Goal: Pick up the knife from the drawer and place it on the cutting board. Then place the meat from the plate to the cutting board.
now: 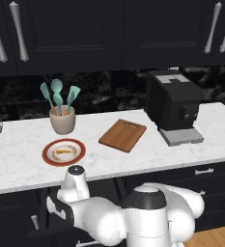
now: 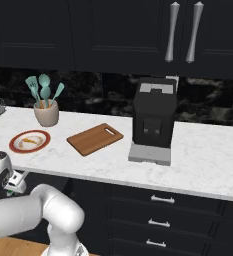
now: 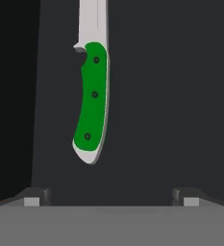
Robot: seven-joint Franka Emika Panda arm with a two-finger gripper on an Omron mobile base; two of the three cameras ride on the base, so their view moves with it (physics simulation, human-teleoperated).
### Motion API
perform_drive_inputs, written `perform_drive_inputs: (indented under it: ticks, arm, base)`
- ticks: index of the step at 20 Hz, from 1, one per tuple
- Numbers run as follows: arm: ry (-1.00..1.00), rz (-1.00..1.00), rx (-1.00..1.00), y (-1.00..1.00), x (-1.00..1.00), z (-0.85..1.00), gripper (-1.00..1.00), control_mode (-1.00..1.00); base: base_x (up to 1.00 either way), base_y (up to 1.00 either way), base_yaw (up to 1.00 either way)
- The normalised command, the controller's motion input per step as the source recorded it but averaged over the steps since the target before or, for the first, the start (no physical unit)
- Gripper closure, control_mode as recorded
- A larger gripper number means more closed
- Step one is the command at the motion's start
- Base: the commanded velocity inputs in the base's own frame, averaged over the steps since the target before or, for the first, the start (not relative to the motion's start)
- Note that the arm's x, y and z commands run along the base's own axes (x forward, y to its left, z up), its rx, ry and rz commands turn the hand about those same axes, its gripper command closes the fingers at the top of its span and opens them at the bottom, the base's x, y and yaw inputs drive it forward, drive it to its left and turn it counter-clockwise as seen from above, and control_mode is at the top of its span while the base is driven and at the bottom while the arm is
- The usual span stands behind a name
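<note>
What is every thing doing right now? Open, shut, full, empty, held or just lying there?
pincer: open, holding nothing
knife: lying flat in the drawer, not held
cutting board: bare
plate: holds the meat
utensil cup: holds teal spatulas
upper cupboard doors: shut

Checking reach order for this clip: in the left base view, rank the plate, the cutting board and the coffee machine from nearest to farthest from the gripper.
The gripper works low at the left, below the counter edge.
1. plate, front left
2. cutting board, middle
3. coffee machine, far right
</note>
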Motion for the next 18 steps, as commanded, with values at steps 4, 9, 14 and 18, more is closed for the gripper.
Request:
perform_drive_inputs:
  ticks: [4,9,14,18]
  arm:
    - [0.0,0.0,0.0,0.08,0.27,-0.07,-1.0,-1.0]
    - [0.0,0.0,0.0,0.08,0.22,-0.11,-1.0,-1.0]
    - [0.0,0.0,0.0,0.07,0.1,-0.21,-1.0,-1.0]
    - [0.0,0.0,0.0,0.07,0.1,-0.28,-1.0,-1.0]
  base:
    - [0.0,0.0,0.0]
    - [0.0,0.0,0.0]
    - [0.0,0.0,0.0]
    - [0.0,0.0,0.0]
